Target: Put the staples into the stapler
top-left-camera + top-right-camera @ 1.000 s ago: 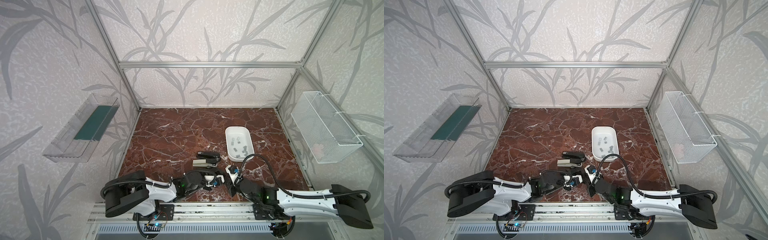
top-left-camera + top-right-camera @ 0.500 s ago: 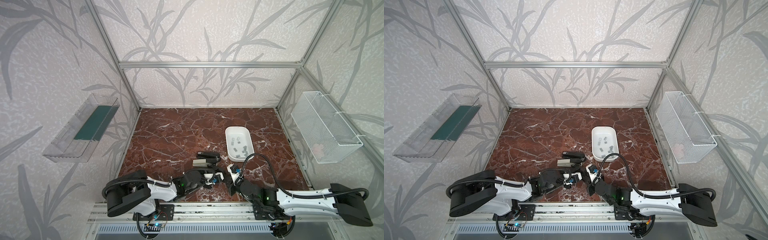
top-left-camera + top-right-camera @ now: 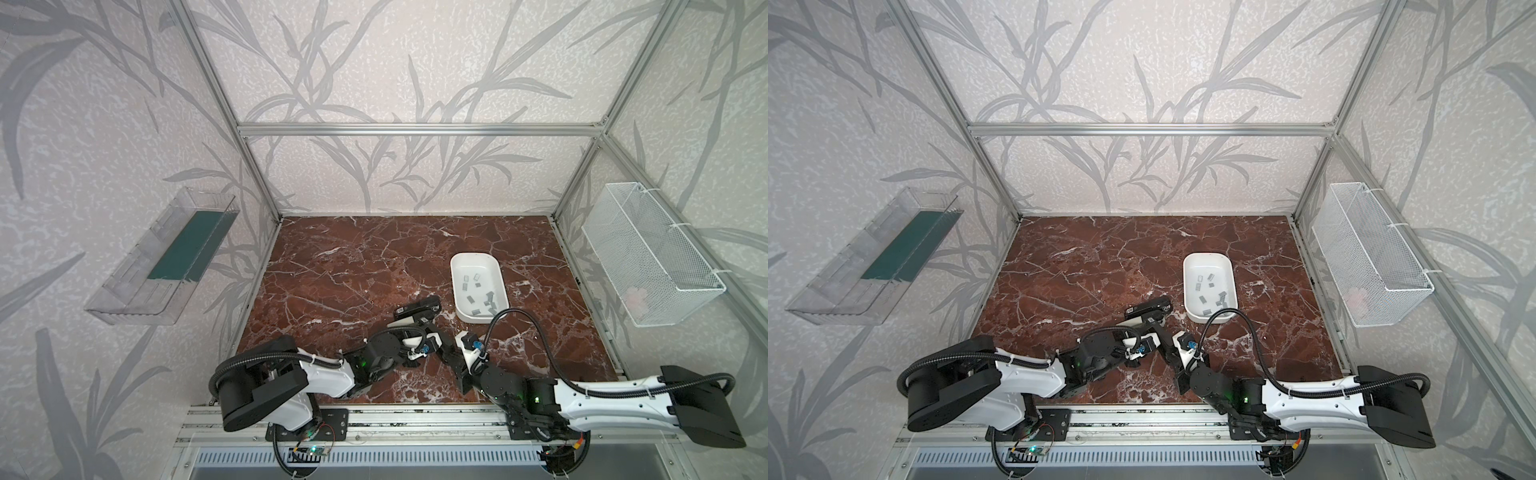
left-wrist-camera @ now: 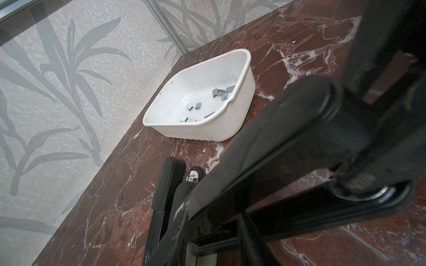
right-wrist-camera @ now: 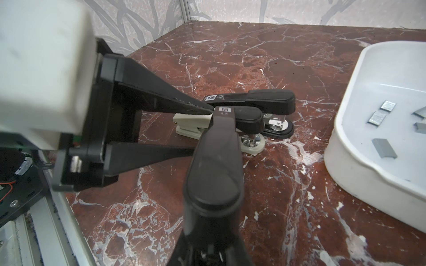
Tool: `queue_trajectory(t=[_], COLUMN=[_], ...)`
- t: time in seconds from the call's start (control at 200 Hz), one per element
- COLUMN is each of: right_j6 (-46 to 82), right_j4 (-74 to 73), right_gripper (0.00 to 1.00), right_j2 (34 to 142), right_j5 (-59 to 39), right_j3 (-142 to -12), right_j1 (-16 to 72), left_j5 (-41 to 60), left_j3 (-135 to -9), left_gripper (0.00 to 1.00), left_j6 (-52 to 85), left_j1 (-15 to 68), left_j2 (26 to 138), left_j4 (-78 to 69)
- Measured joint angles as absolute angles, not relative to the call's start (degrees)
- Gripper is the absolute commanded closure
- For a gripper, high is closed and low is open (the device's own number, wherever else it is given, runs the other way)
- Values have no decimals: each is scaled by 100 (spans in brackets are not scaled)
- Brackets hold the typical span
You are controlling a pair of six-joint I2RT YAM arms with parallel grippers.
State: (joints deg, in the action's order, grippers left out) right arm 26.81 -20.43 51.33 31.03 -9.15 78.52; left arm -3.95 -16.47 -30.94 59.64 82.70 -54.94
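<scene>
A dark stapler (image 5: 215,165) hangs just above the marble near the front middle, between both grippers. My right gripper (image 5: 207,253) is shut on its near end. My left gripper (image 5: 204,131) comes in from the left, and its two black fingers (image 5: 161,99) are part open at the stapler's labelled far end. In both top views the left gripper (image 3: 432,338) (image 3: 1156,336) and the right gripper (image 3: 451,357) (image 3: 1173,353) meet over it. Grey staples (image 3: 478,291) (image 4: 221,92) (image 5: 378,119) lie loose in the white tray (image 3: 457,266) (image 4: 207,131) behind and to the right.
Two more staplers lie on the marble just behind the grippers: a black one (image 5: 253,101) (image 3: 417,309) and a cream one with a dark top (image 5: 193,121). A wire basket (image 3: 648,257) hangs on the right wall, a clear bin (image 3: 166,262) on the left wall.
The left arm has edged slightly back. Only the right gripper holds the stapler, and the right arm has barely moved.
</scene>
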Motion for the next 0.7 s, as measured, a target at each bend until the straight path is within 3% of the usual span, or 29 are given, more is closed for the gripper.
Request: queue_trajectory(t=[0.155, 0.355, 0.7], right_j6=[2679, 2427, 2268], right_j4=[-1688, -1553, -1638], right_gripper=[100, 100, 100], right_j2=[4862, 4386, 4633], right_j5=[2482, 1992, 1806], right_j3=[-915, -915, -928], right_j1=[8023, 8073, 8055], left_j5=[591, 1579, 915], left_j3=[-1653, -1592, -1605], left_gripper=[51, 55, 58], left_j6=[-3308, -3686, -3706], left_j1=[5957, 5961, 5968], left_j2=[8086, 7321, 6663], left_j4=[-5730, -5061, -4073])
